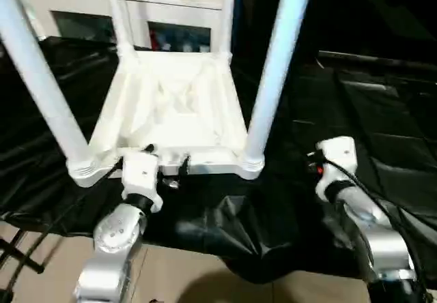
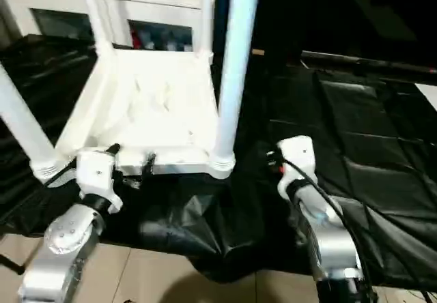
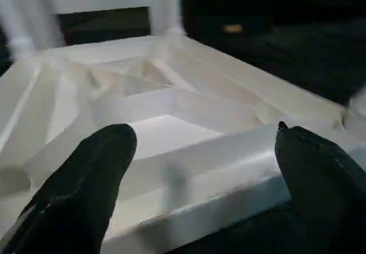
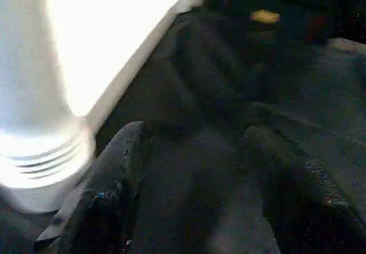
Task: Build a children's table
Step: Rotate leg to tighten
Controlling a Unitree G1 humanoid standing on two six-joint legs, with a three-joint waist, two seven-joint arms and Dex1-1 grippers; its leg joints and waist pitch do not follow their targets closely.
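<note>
The white plastic children's table [image 1: 171,105] is lying upside down on black sheeting [image 1: 355,112], its four tapered tube legs pointing up. The left gripper [image 3: 200,168] is gaping empty at the near rim (nearest arm); the right gripper [image 4: 194,185], half-spread and empty, is hovering beside the near right leg [image 1: 276,71].

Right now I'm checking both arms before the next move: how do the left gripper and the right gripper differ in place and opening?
The left gripper is at the near edge of the upturned table top, fingers spread wide over its ribbed underside; the right gripper hangs over the black cloth beside the near right leg, fingers less spread. Both are open and hold nothing.
</note>
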